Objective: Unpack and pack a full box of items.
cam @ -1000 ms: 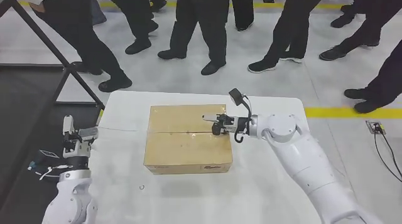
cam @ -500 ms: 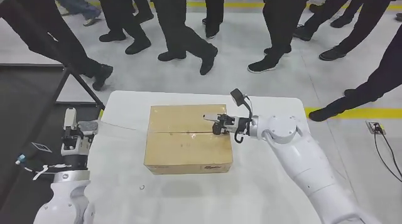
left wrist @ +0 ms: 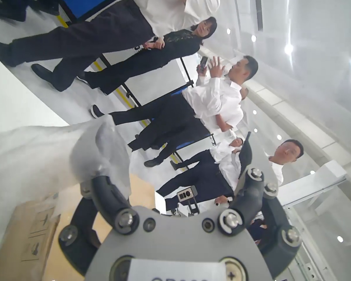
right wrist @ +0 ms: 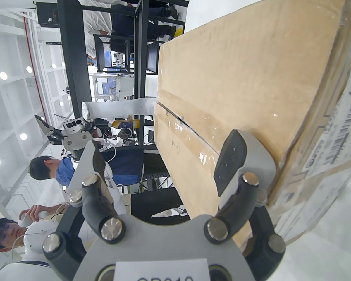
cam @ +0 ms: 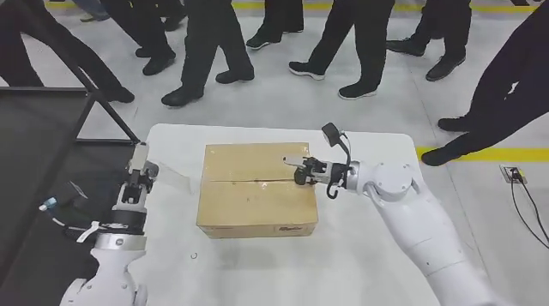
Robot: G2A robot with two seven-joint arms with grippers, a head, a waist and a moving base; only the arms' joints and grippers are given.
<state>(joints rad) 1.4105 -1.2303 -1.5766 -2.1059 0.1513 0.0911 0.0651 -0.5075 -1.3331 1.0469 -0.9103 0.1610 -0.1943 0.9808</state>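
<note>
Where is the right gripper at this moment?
In the top view the right gripper is over the right end of the cardboard box, beside its taped centre seam and with its fingers apart.

I count one brown box (cam: 257, 188), one white table (cam: 360, 255) and one long, thin white strip (cam: 171, 176) of filmy stuff. I have two grippers: one left gripper (cam: 141, 169) and one right gripper (cam: 296, 167). There is also one tiny bit (cam: 194, 256) on the table, too small for me to tell what it is.
</note>
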